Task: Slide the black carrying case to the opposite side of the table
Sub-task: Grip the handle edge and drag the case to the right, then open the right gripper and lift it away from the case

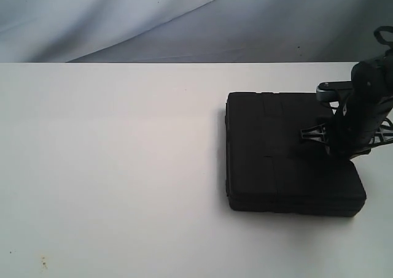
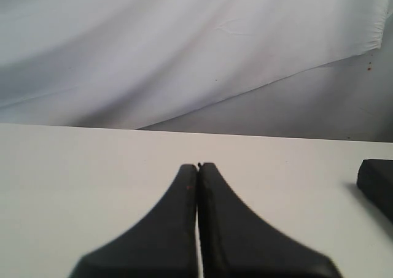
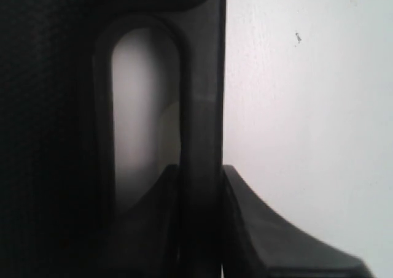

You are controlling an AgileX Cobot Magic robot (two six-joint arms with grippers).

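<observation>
Pinching black carrying case (image 1: 288, 155) handle (image 3: 199, 106): right gripper (image 3: 199, 186); left gripper (image 2: 198, 167) pressed together. Case near table (image 1: 110, 167) right edge, slide seemingly mostly done.

I see a wide white flat surface (image 1: 110, 167) filling most of the exterior view, its far edge running straight across the upper part of the frame. A black rectangular hard-shell carrying case (image 1: 270, 149) lies flat on it, right of centre. A few small dark specks (image 1: 43, 262) sit at the lower left.
</observation>
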